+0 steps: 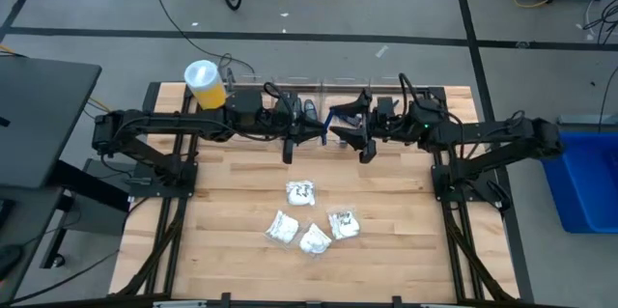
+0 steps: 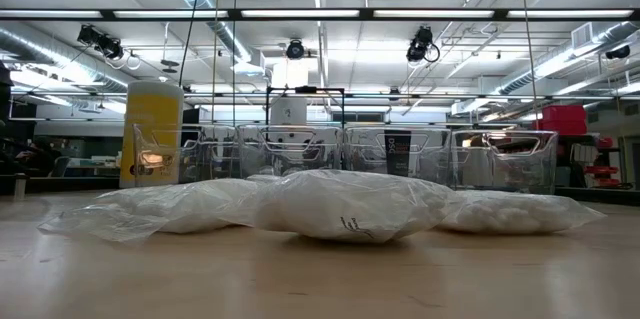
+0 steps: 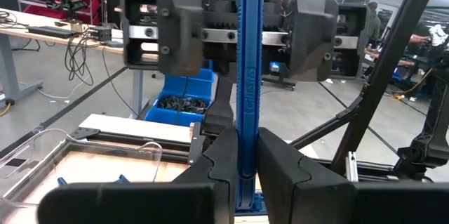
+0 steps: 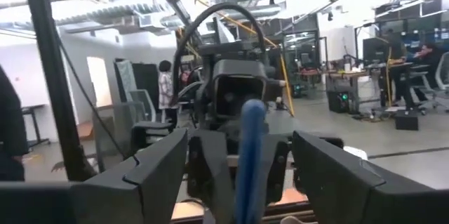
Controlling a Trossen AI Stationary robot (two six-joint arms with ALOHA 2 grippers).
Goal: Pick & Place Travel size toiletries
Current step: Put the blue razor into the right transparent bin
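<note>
Left gripper (image 3: 240, 161) pinches a blue razor (image 3: 248, 76) upright; right gripper (image 4: 242, 164) faces it, jaws spread.

Both arms reach inward above the table's (image 1: 386, 260) far side and meet nose to nose at mid-width, the razor standing between the right fingers without visible contact. Four white packets (image 1: 300, 192) lie clustered on the bare wood nearer the front, well apart from the grippers. One yellow cylinder (image 1: 205, 85) stands at the far left corner beside a row of clear bins (image 2: 500, 159).
</note>
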